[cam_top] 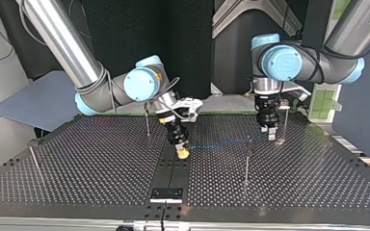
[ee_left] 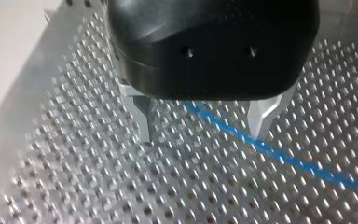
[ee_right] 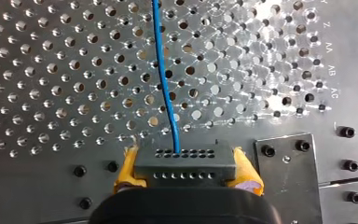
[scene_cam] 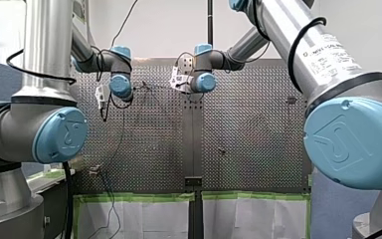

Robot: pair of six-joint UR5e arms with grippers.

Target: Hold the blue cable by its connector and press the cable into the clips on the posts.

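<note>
My right gripper [ee_right: 187,173] has its yellow pads clamped on the black connector [ee_right: 185,161] near the middle of the perforated table [ee_right: 51,70], and the blue cable [ee_right: 164,79] runs from it over the holes, passing between the wide-spread metal fingers of my left gripper [ee_left: 203,122].

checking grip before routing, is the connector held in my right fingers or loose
Held: the yellow fingers press both sides of the black connector, blue cable running out ahead.

The perforated table [cam_top: 86,163] carries thin upright posts [cam_top: 246,161] and a blue cable [cam_top: 221,143].
</note>
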